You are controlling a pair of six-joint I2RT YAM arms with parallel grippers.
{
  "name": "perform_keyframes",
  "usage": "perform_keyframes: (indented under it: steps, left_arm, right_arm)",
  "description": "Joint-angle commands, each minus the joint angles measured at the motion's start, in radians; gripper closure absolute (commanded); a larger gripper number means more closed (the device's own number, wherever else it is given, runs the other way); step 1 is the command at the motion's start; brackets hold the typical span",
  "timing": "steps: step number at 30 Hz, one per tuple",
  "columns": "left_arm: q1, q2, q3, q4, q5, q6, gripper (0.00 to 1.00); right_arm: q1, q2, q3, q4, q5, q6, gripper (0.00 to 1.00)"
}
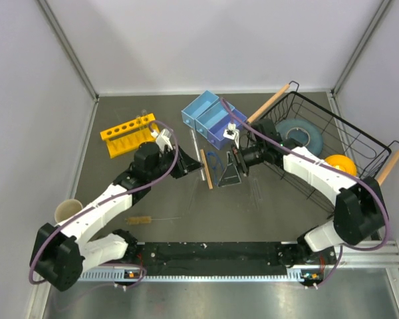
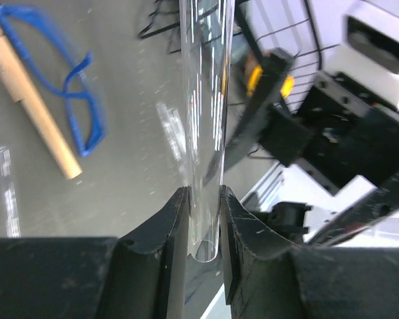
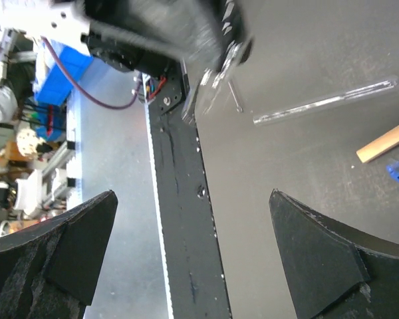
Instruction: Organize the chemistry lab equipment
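Left gripper point(image 2: 203, 206), closest to the lens, pinches the rounded end of a clear glass tube point(image 2: 206, 100) between narrow jaws. Right gripper point(image 3: 193, 199) hangs wide and empty. Beyond them, blue safety glasses point(image 2: 76, 100), wooden stick point(image 2: 36, 116), second tube point(image 3: 322, 101) and brush point(image 1: 138, 220) lie loose on the table point(image 1: 266, 212). Sorting looks barely begun.

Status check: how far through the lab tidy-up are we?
Done: nothing I can confirm as stowed. In hand: left gripper clamps a thin clear glass tube; right gripper open, empty. Left: blue-framed clear safety glasses, short flat wooden stick, wire-handled tan bristle brush and another glass tube lie loose on the table.
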Motion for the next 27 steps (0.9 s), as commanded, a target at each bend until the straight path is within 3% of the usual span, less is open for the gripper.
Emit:
perform_keyframes:
  steps: [1,9,15,18,22,27]
  left_arm:
    - [-0.076,-0.054,0.031,0.177,-0.142,-0.133,0.86]
    - [-0.151,-0.074,0.069,0.174,-0.309,-0.156,0.87]
    - [-0.170,-0.100,0.089,0.160,-0.352,-0.147,0.86]
    - [-0.182,-0.105,0.097,0.149,-0.369,-0.135,0.86]
    - [-0.193,-0.106,0.104,0.138,-0.377,-0.124,0.86]
    - [-0.197,-0.119,0.113,0.097,-0.392,-0.095,0.84]
  right_arm:
    - [0.023,0.049,0.137,0.082,-0.014,0.108,0.01]
    - [0.092,0.074,0.177,0.271,0.012,0.357,0.02]
    - [0.106,0.089,0.177,0.320,0.032,0.433,0.14]
    - [0.106,0.089,0.169,0.366,0.032,0.482,0.29]
    - [0.105,0.085,0.163,0.372,0.057,0.483,0.61]
    - [0.106,0.071,0.146,0.369,0.074,0.464,0.81]
